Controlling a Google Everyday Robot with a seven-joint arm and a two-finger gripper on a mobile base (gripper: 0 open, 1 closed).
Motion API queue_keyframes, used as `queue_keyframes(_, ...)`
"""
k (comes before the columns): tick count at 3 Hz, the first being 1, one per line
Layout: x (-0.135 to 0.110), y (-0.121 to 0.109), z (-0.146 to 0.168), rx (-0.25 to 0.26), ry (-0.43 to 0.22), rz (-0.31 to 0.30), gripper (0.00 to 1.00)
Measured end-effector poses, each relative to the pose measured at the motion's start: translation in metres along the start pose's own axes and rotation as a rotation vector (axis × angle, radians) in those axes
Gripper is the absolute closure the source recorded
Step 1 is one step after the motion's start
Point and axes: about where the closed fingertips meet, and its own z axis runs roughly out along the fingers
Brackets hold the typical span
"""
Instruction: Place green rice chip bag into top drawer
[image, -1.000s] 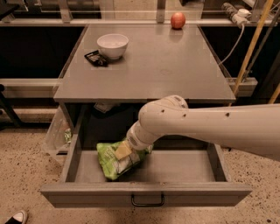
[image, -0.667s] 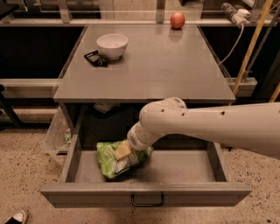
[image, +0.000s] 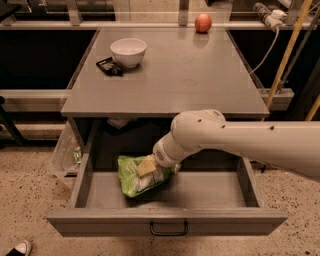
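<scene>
The top drawer is pulled wide open under the grey table, its dark wire handle at the centre front. The green rice chip bag is inside it, left of the middle, tilted, with a shadow beneath it. My gripper reaches down from the white arm at the right into the drawer and is opening at the bag's upper right part. One tan finger lies across the bag. The other finger is hidden.
On the tabletop stand a white bowl, a small black flat object and a red apple at the back. A clear plastic bag hangs left of the drawer. Yellow poles stand at the right.
My arm and the green bag have shifted slightly to the right and up together inside the drawer. The drawer and the tabletop things have not moved.
</scene>
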Motion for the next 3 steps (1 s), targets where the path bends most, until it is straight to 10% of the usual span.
queue_keyframes(3,-0.005,-0.01,-0.037,0.004,-0.037,-0.043,0.0)
